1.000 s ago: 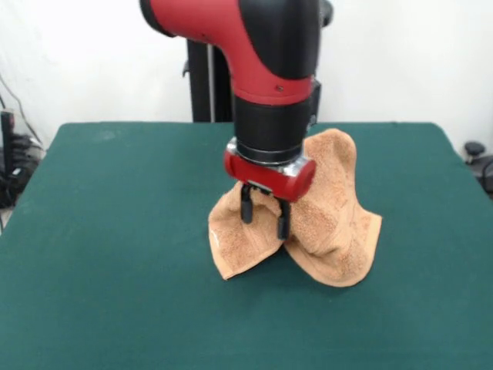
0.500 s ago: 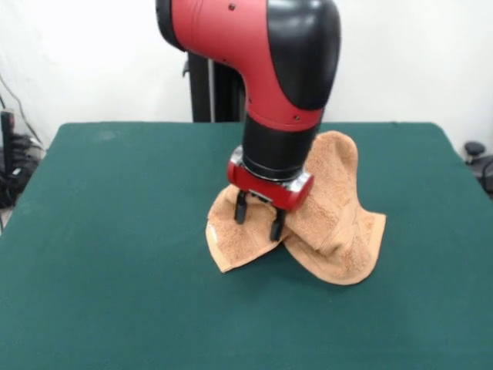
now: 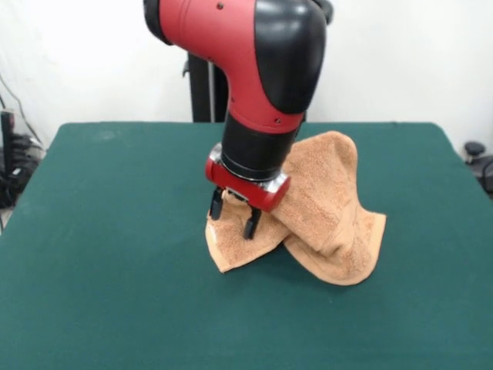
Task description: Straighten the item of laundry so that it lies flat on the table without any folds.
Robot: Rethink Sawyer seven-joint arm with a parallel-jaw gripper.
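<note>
The light orange-tan towel lies crumpled near the middle of the dark green table. One part rises in a hump behind the arm, and two flaps spread toward the front, left and right. My gripper hangs from the red and black arm, tilted, over the left flap's upper edge. Its two black fingers stand apart with nothing between them. The arm hides the towel's upper left part. I see no tag.
The black pedestal column stands behind the table's far edge. Dark gear and cables sit off the table's left side. A black object is off its right side.
The gripper has moved to the picture's left, from over the towel's middle fold to its left flap. The towel's shape has hardly changed.
</note>
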